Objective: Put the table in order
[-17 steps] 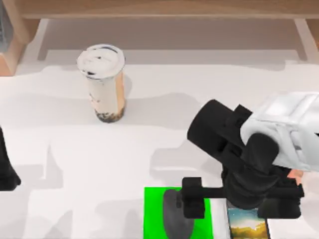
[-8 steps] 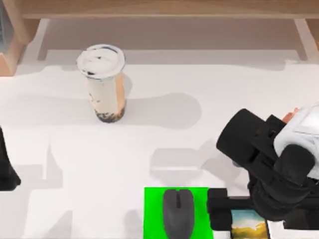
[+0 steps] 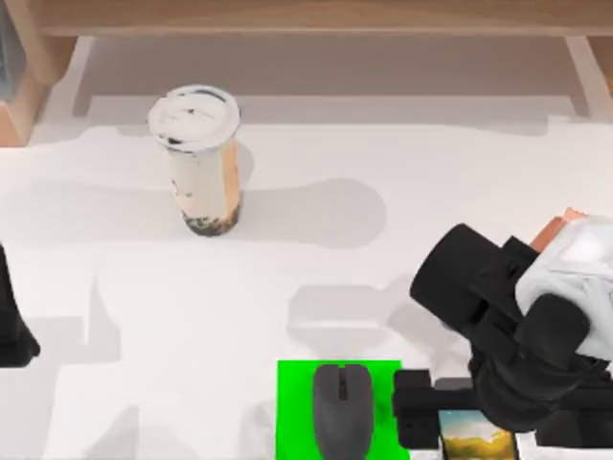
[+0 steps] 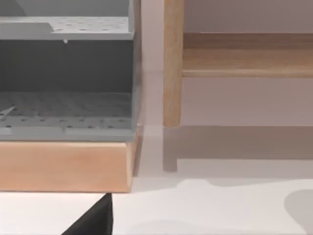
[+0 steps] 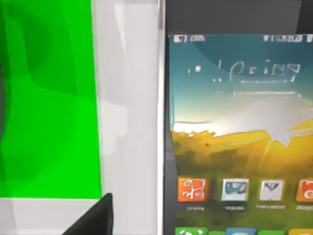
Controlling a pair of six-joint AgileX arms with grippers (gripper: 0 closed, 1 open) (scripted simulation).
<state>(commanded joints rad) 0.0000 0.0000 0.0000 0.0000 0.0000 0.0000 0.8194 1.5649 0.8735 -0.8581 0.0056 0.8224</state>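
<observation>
Right pincer [image 3: 476,422] has shifted slightly left over the phone [image 3: 476,436].

1. Right arm [image 3: 517,316]: reaches in from the right edge toward the near-right part of the counter [image 3: 316,278], black links with a white wrist housing, tilted downward.
2. Right pincer [image 3: 436,422]: low at the near edge, pointing down; finger state can't be made out.
3. Left arm [image 3: 11,326]: parked at the far left edge, just a dark sliver in the top view.

one cup [image 3: 199,158], one mouse [image 3: 342,410], one green mat [image 3: 293,407], apparently one phone [image 3: 476,436]
</observation>
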